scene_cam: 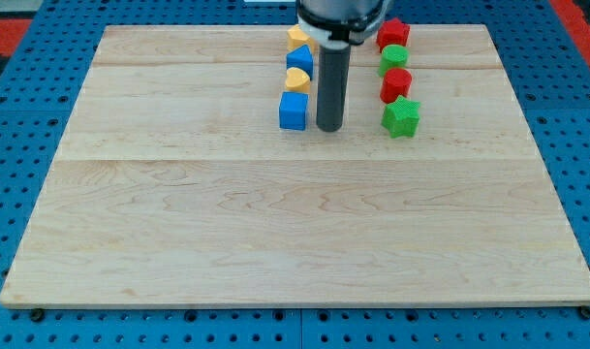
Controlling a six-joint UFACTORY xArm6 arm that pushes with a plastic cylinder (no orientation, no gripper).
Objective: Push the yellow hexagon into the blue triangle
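The yellow hexagon (296,38) sits at the view's top centre, heading a column of blocks. Directly below it and touching is the blue triangle (301,60). Below that come a yellow heart-like block (296,79) and a blue cube (294,111). My tip (330,128) rests on the board just right of the blue cube, below and right of the hexagon. The rod partly hides the right side of the column.
A second column stands to the rod's right: red star (392,34), green round block (394,57), red block (395,85), green star (401,116). The wooden board (295,223) lies on a blue pegboard.
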